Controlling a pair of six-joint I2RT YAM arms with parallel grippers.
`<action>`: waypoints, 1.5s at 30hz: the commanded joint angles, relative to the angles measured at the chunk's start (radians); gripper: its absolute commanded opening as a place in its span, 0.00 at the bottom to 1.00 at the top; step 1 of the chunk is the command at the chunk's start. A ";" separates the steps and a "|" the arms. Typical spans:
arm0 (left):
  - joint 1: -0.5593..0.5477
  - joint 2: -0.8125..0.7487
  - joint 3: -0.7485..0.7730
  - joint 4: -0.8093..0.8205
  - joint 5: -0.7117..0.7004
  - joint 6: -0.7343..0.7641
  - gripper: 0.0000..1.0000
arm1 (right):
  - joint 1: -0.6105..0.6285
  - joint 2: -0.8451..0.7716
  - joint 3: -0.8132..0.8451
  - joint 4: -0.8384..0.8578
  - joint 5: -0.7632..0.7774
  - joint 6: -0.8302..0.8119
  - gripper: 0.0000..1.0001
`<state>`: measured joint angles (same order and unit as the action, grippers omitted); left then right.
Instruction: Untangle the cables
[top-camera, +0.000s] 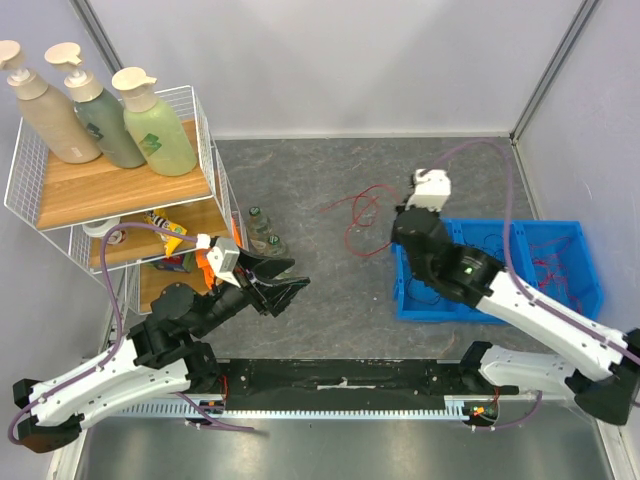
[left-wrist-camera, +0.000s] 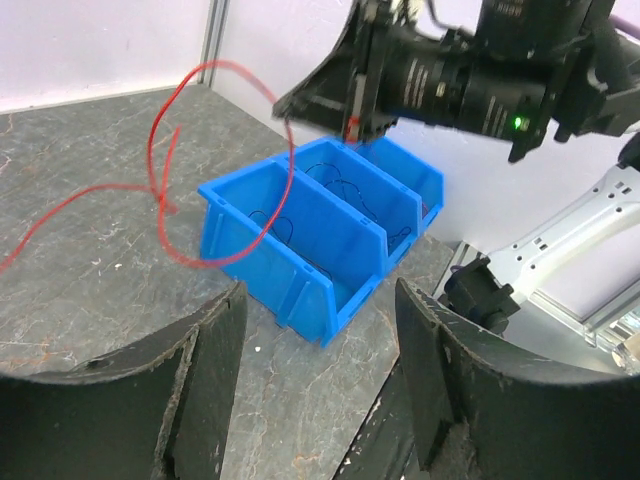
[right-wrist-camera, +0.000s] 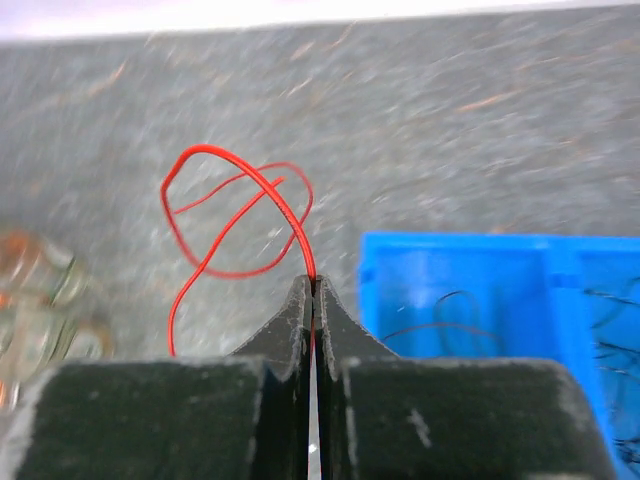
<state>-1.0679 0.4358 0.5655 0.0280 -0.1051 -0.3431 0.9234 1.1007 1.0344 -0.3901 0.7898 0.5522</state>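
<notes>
- Red cable was seen pinched between the closed fingers of the right gripper, held above the table just left of the blue bin. Its free length hung in loose, crossed loops down to the far middle of the table.
- Those loops could be drawn into a tight knot if the strand were pulled away quickly, since they were crossed over one another.
- Thin wire could be lost from so narrow a pinch at the fingertips, and it could then drop onto the other cables, red and black, lying in the bin.
- Whether the held strand was joined to those in the bin could not be told; if it was, the bin might be dragged or tipped.
- The left gripper was held open and empty at the near left, well apart from the cable, so no second hold was offered against slipping.
</notes>
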 joint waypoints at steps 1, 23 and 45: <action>0.002 0.004 0.002 0.029 -0.019 0.001 0.67 | -0.139 -0.067 -0.010 0.003 0.140 -0.043 0.00; 0.002 0.003 0.013 0.013 -0.002 -0.002 0.66 | -0.429 -0.122 0.497 -0.225 0.666 -0.250 0.00; 0.002 0.001 0.077 -0.048 0.045 -0.013 0.66 | -1.072 0.028 0.522 -0.400 0.462 -0.150 0.00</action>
<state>-1.0679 0.4393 0.5816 -0.0021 -0.0689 -0.3439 -0.1116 1.1553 1.4063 -0.7361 1.3220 0.3405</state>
